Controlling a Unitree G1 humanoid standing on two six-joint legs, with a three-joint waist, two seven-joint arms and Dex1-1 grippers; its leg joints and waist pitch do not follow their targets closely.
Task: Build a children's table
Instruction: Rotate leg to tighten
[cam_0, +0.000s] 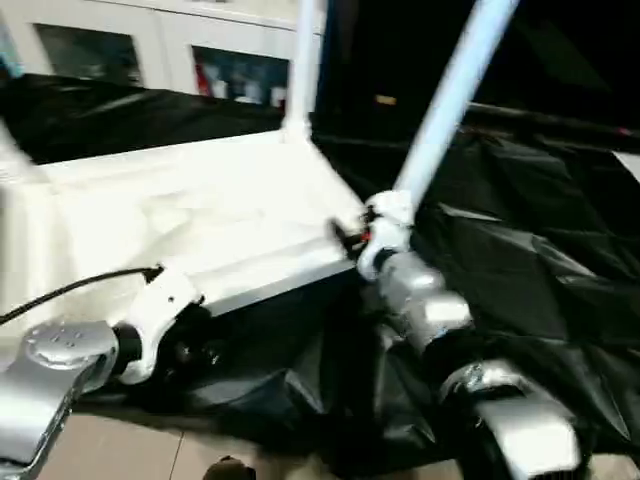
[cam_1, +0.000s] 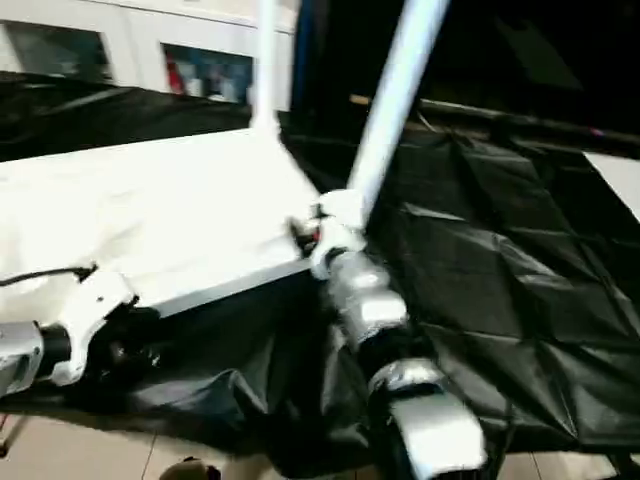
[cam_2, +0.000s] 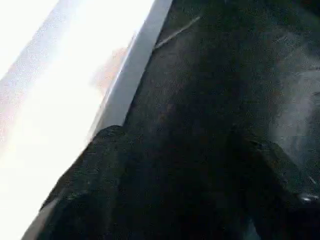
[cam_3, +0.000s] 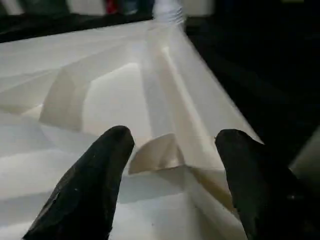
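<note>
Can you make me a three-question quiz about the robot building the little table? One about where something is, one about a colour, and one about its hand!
1. Where does the upright leg stand?
A. far corner of the tabletop
B. on the floor
C. in the cabinet

2. What colour is the sheet under the tabletop?
A. red
B. black
C. yellow

3. How are the right gripper fingers?
A. spread apart
B. pressed together
C. holding a cup

Answers: 1 A, the leg rises from that corner. 2 B, dark crinkled sheet. 3 A, tabletop shows in the gap.
</note>
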